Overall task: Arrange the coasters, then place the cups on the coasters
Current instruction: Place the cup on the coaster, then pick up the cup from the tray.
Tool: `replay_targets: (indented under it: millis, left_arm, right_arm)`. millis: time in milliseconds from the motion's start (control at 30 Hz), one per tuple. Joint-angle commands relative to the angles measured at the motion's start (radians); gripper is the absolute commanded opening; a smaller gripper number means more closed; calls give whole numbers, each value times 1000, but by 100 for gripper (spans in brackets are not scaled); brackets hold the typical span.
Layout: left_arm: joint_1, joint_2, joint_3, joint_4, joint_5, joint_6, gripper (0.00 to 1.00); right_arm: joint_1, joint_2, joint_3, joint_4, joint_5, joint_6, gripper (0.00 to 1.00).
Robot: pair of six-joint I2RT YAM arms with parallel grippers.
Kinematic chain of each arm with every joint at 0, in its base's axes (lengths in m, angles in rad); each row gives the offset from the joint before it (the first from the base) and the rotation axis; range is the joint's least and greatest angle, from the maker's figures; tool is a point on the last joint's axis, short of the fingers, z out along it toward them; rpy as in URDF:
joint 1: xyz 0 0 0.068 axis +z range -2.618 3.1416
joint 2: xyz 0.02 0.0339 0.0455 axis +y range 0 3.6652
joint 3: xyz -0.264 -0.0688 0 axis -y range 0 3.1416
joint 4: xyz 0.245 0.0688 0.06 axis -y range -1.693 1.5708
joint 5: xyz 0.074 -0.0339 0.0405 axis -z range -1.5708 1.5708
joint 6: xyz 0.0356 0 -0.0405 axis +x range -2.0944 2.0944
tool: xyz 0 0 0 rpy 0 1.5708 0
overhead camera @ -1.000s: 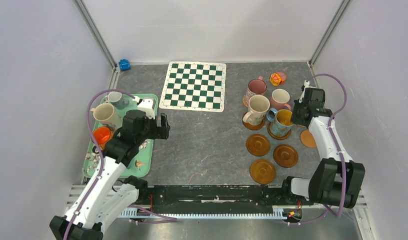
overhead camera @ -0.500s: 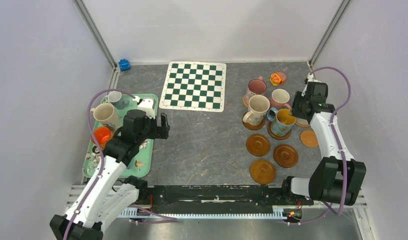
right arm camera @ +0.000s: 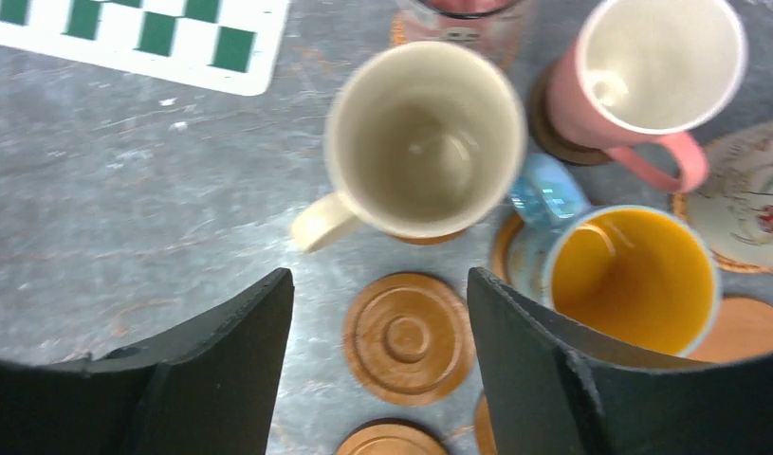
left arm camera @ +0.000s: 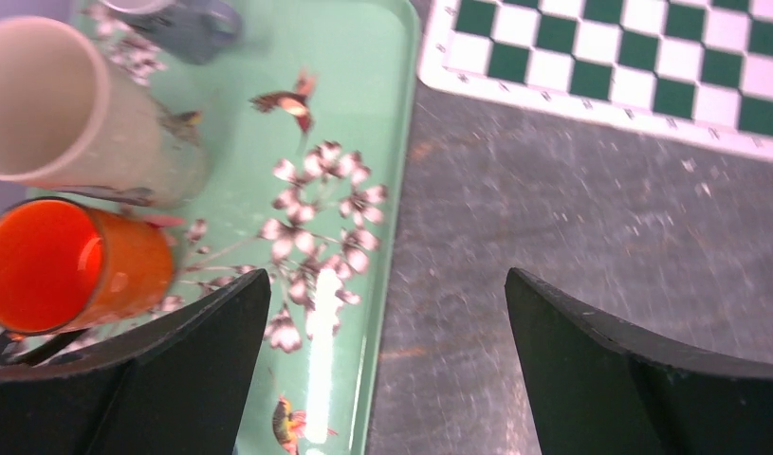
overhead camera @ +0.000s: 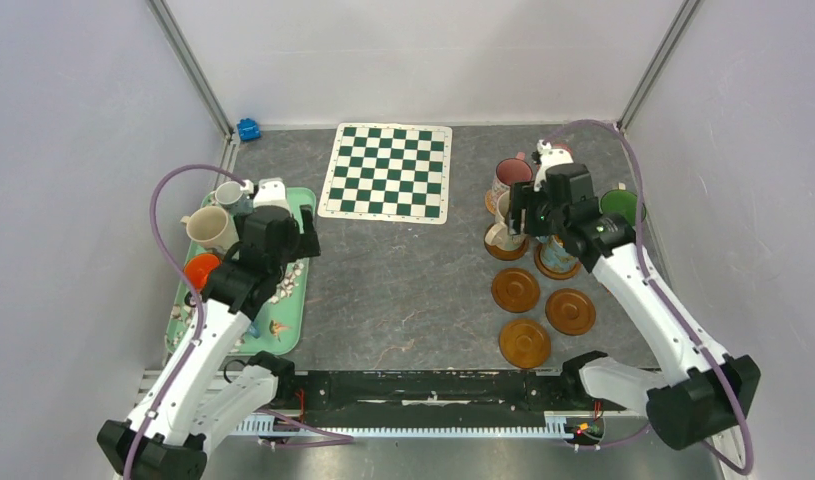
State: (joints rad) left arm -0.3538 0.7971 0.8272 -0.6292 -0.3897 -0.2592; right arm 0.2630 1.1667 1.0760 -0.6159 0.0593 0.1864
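Surface: grey mottled table (overhead camera: pixel 413 280) with white walls on three sides. Clock directions are read from overhead, with 12 at the far wall.
Mat: chequered mat (overhead camera: pixel 388 172), green and white, lying flat at 12 o'clock.
Tray: mint-green tray (overhead camera: pixel 288 325) with a floral print, at 9 o'clock.
My left fingers: left gripper (left arm camera: pixel 387 284), jaws spread fully wide with nothing between them. It hangs over the tray's 3 o'clock edge, where the tray meets the table.
Cups on the tray: pale tray mug (left arm camera: pixel 50 104), with the orange mug (left arm camera: pixel 60 265) just beside it at its 6 o'clock. The small grey mug (left arm camera: pixel 188 24) is at the tray's 12 o'clock end.
My right fingers: right gripper (right arm camera: pixel 380 280), jaws parted and holding nothing. It is above the cup cluster at 3 o'clock.
Cups in the cluster: cream mug (right arm camera: pixel 425 142), upright on a brown coaster. The pink mug (right arm camera: pixel 662 66) stands on a dark coaster at its 2 o'clock. The yellow-lined mug (right arm camera: pixel 634 280) has a blue handle, stands on a coaster and almost touches the cream mug. The patterned mug (overhead camera: pixel 511 175) is at 12 o'clock of the cluster.
Outlying cup: green-lined mug (overhead camera: pixel 618 205), at 3 o'clock of the cluster, near the wall.
Bare coasters: first wooden coaster (right arm camera: pixel 408 338), showing between my right fingers. The second wooden coaster (overhead camera: pixel 570 311) and third wooden coaster (overhead camera: pixel 525 342) lie towards 6 o'clock.
Sundry: small blue object (overhead camera: pixel 248 129) in the 11 o'clock corner.
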Motion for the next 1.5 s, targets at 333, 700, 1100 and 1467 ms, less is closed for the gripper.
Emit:
replay_targets:
  millis: [333, 700, 1100, 1467]
  left_arm:
    - [196, 480, 349, 134, -326, -410, 74]
    - [352, 861, 593, 271, -242, -249, 82]
    - [508, 1127, 832, 112, 39, 45, 77]
    - [578, 1209, 852, 110, 156, 56, 67]
  right_arm:
    - [363, -161, 4, 23, 89, 124, 88]
    - [366, -203, 49, 18, 86, 143, 87]
    - [368, -171, 54, 37, 77, 118, 87]
    - [367, -158, 36, 27, 85, 115, 88]
